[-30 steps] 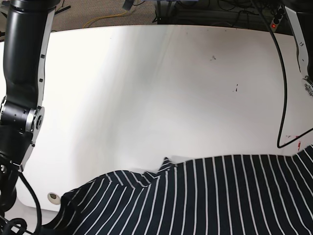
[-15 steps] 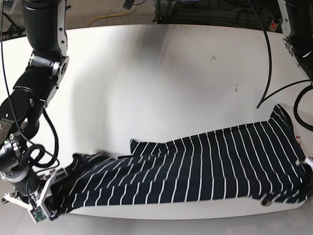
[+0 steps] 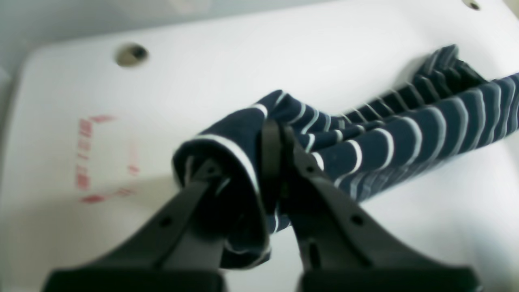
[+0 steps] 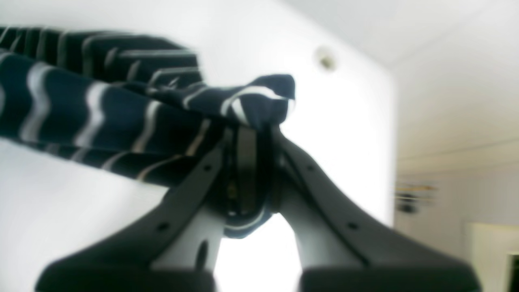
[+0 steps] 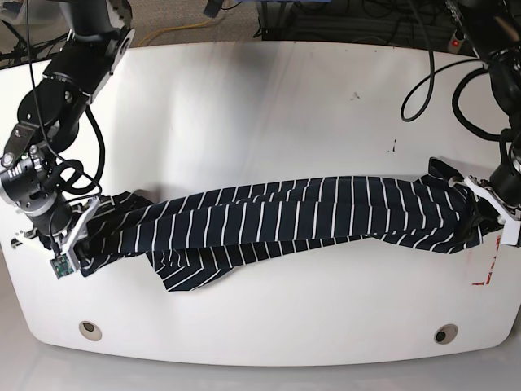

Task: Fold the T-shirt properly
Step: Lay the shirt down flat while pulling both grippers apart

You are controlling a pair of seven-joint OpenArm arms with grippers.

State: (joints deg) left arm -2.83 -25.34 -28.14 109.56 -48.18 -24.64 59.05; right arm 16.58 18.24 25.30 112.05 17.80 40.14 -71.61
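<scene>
White table [image 5: 269, 106] with rounded corners, faint scuffs, a hole [image 5: 89, 330] near each front corner and red marks [image 5: 486, 273] at one end. Cables [image 5: 326, 20] on carpet behind. T-shirt [image 5: 309, 213] stretched across the table — clamped by left gripper [image 5: 480, 210] and right gripper [image 5: 85, 224].

The T-shirt [image 5: 309, 213] is soft matt cloth, dark navy with thin white stripes, pretty crumpled. Table [image 5: 269, 106] looks like smooth white laminate with a slight sheen. Gripper fingers [image 3: 324, 190] look like matt black plastic.
</scene>
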